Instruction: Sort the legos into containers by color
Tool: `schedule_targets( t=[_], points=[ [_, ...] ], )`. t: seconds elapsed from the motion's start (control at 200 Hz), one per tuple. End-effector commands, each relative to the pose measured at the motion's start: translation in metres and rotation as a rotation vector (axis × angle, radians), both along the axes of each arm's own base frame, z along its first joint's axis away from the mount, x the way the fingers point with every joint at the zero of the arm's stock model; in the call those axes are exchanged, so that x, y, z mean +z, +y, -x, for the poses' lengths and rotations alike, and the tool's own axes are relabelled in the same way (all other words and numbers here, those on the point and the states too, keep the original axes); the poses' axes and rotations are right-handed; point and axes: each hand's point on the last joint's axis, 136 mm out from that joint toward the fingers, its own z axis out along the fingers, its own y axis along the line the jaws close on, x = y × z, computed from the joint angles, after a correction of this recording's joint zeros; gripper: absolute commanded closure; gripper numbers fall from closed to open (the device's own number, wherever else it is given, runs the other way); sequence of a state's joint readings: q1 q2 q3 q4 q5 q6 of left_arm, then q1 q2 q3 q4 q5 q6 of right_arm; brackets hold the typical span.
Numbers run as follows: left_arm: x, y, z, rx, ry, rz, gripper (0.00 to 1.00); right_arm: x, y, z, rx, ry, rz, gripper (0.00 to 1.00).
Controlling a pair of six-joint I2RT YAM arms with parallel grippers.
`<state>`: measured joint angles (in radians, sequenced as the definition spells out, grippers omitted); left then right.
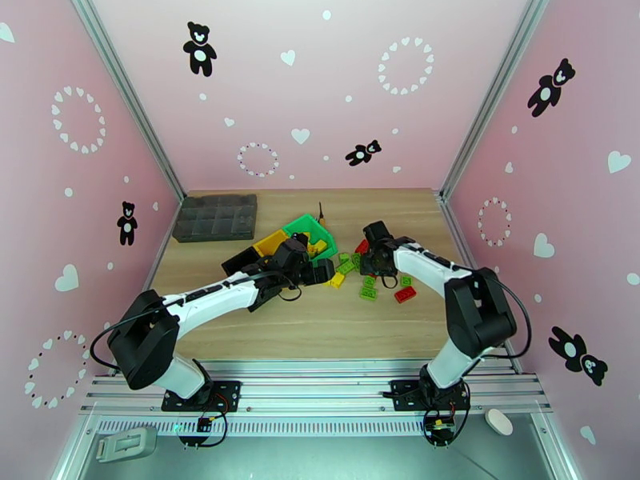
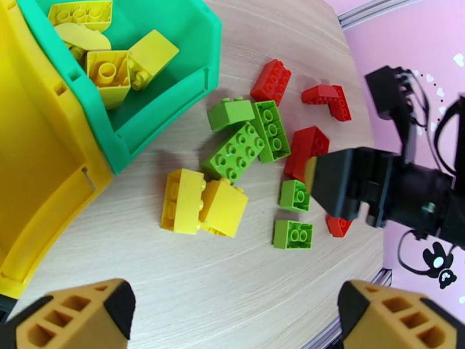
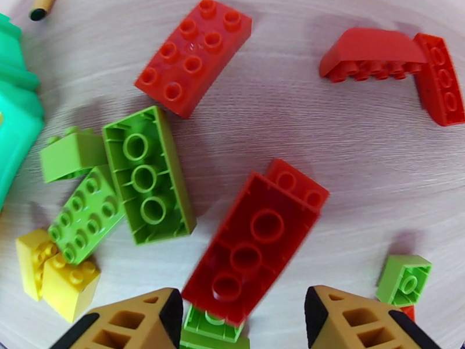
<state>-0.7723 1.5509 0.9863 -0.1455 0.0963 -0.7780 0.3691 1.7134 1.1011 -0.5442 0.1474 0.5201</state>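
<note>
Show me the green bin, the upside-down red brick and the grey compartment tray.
green bin (image 2: 174, 106), left wrist view, on its outer side wall.
upside-down red brick (image 3: 250, 251), right wrist view, on its hollow underside.
grey compartment tray (image 1: 216, 218), top external view, on its middle compartments.

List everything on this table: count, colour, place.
bins: three, black, yellow and green, joined in a row at centre-left
tray: one, dark grey, compartmented, far-left corner
binned bricks: at least four, yellow, inside the green bin
loose red bricks: about five, red, scattered right of the bins
loose green bricks: five, bright green, among the red ones
loose yellow bricks: two, yellow, touching, nearest the green bin
stick: one, tan, dark tip, beyond the green bin
table: one, light wood
left gripper: one, tan-tipped, open, empty, near the loose yellow bricks
right gripper: one, tan-tipped, open, either side of an upturned red brick
</note>
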Motion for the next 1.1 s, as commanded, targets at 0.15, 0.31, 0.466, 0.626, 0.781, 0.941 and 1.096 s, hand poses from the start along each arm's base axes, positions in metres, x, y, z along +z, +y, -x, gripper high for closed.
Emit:
schedule_targets(
  t=[0.15,0.31,0.466,0.626,0.781,0.941,1.096],
  points=[
    [0.007,-0.005,-0.004,-0.007,-0.028,0.008,0.02,-0.004,-0.001,-0.019,-0.016,-0.013,0.027,0.37],
    [0.005,-0.006,-0.004,-0.008,-0.026,0.004,0.02,-0.010,-0.002,-0.020,-0.014,-0.006,0.035,0.41],
    [0.005,-0.006,-0.004,-0.010,-0.024,0.006,0.02,-0.012,-0.004,-0.023,-0.014,-0.006,0.041,0.45],
    [0.003,-0.006,-0.004,-0.009,-0.023,0.007,0.02,-0.011,-0.007,-0.025,-0.011,-0.004,0.048,0.48],
    [0.003,-0.005,-0.003,-0.006,-0.021,0.010,0.02,-0.004,-0.013,-0.023,-0.016,-0.018,0.049,0.46],
    [0.003,-0.006,-0.003,-0.007,-0.019,0.015,0.02,0.008,-0.019,-0.022,-0.029,-0.041,0.027,0.44],
    [0.005,-0.006,-0.003,-0.007,-0.021,0.019,0.02,0.016,-0.023,-0.023,-0.045,-0.060,-0.013,0.42]
  ],
)
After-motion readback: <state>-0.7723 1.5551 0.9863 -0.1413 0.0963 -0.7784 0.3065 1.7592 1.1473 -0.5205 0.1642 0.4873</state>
